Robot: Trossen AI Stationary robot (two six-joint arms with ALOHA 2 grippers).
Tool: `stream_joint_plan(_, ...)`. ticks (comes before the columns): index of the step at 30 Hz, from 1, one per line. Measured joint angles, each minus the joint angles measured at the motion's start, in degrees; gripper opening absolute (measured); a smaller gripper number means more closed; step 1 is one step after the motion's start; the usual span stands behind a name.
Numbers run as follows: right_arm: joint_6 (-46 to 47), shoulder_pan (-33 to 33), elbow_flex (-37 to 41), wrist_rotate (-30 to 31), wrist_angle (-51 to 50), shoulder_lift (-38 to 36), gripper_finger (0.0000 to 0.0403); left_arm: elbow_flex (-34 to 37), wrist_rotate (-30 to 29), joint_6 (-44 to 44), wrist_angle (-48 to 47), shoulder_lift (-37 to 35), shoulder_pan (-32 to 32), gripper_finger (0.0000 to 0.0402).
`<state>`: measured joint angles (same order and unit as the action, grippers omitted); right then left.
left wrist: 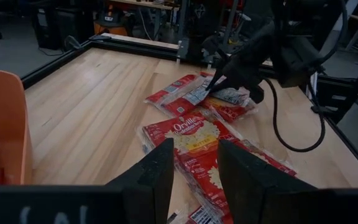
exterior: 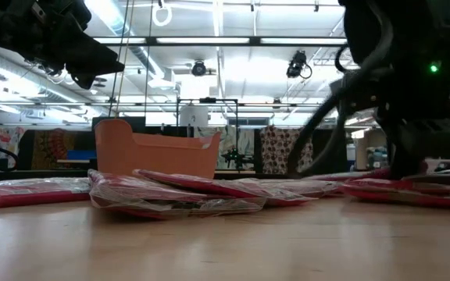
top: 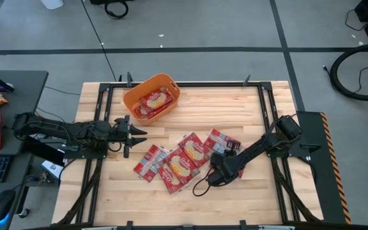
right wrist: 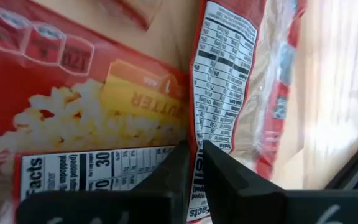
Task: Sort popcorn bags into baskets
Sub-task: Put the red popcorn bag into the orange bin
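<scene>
**Right fingers pinching a packet edge**

The right gripper (right wrist: 192, 163) is reaching down into the spread of popcorn bags (top: 183, 163) on the table (top: 235, 108), its fingers (right wrist: 225, 180) closing on the edge of one bag (right wrist: 219, 74). The left gripper (left wrist: 194, 171) is hovering beside the orange basket (top: 151, 97), fingers parted and holding nothing. The basket is sitting near the table's far edge, with bags lying inside.

Red popcorn bags (top: 183, 163) (white and yellow print), orange basket (top: 151, 97), pale wood table (top: 248, 198).
</scene>
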<state>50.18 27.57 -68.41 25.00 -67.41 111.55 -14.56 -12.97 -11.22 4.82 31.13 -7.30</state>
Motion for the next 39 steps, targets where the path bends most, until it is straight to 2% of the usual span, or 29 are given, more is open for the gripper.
stream_joint_plan(7, -0.9, -0.8, -3.7, 1.8, -3.4, 0.0, 0.0042, 0.0, 0.0, 0.0, 0.0, 0.0, 0.0, 0.0128)
stream_joint_plan(20, -1.9, -0.9, -3.9, 2.3, -4.1, 0.0, 0.0018, 0.0, 0.0, 0.0, 0.0, 0.0, 0.0, 0.0128)
stream_joint_plan(32, -1.9, -0.9, -4.1, 2.4, -6.0, -0.1, 0.0014, 0.0, 0.0, 0.0, 0.0, 0.0, 0.0, 0.0128)
stream_joint_plan(39, -2.2, -0.9, -8.4, 4.9, -9.8, -0.1, 0.0014, 0.0, -0.1, 0.0, 0.0, 0.0, 0.0, 0.0128)
